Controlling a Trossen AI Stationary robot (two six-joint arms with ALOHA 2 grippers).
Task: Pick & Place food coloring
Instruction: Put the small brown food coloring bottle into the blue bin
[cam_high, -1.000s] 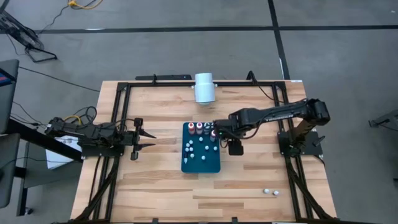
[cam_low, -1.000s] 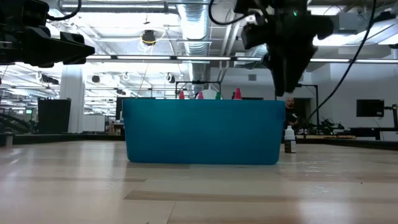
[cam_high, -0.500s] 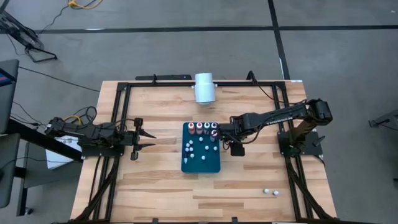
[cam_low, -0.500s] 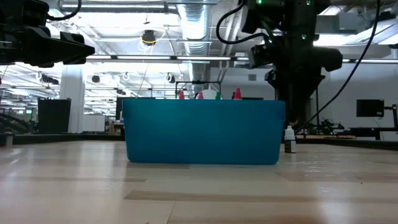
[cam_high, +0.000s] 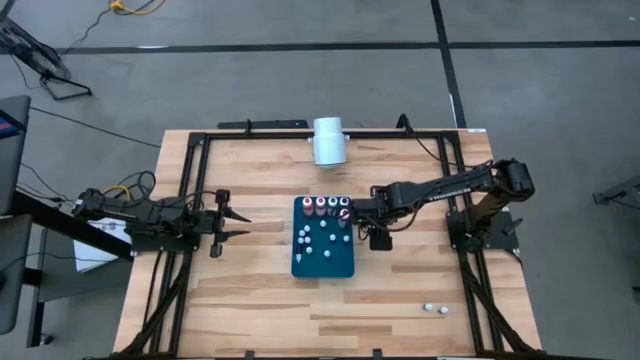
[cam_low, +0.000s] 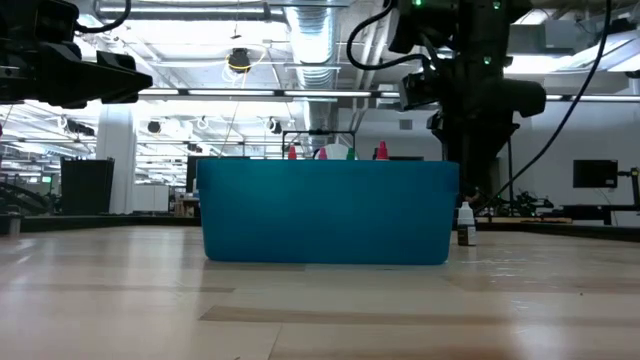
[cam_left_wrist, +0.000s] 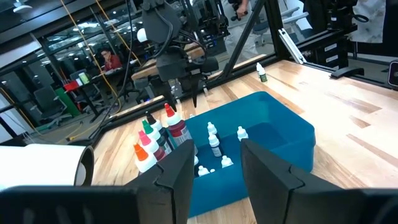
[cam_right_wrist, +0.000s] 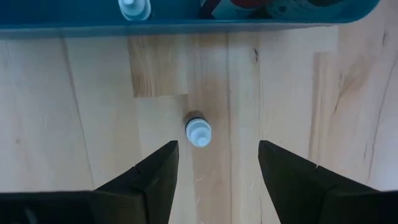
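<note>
The food coloring bottles sit in a teal tray (cam_high: 324, 250): a few taller ones with colored caps stand in a row (cam_high: 327, 206) at its far end, and small whitish ones (cam_left_wrist: 213, 142) are scattered on its floor. One small dark bottle with a white cap (cam_right_wrist: 198, 132) stands alone on the table just right of the tray (cam_low: 465, 225). My right gripper (cam_right_wrist: 217, 163) hangs open above this bottle and points down, one finger on either side of it, touching nothing (cam_low: 470, 180). My left gripper (cam_high: 236, 222) waits open, left of the tray.
A large white cylinder (cam_high: 328, 141) lies at the table's far edge. Two tiny whitish bottles (cam_high: 436, 309) sit near the near right corner. Black frame rails (cam_high: 190, 180) run along the left and right sides. Bare wood lies between the tray and the left gripper.
My right gripper has come down beside the tray's right wall toward the lone bottle, the arm lowering and stretching out. It stayed open and is still moving. The bottle has not moved.
</note>
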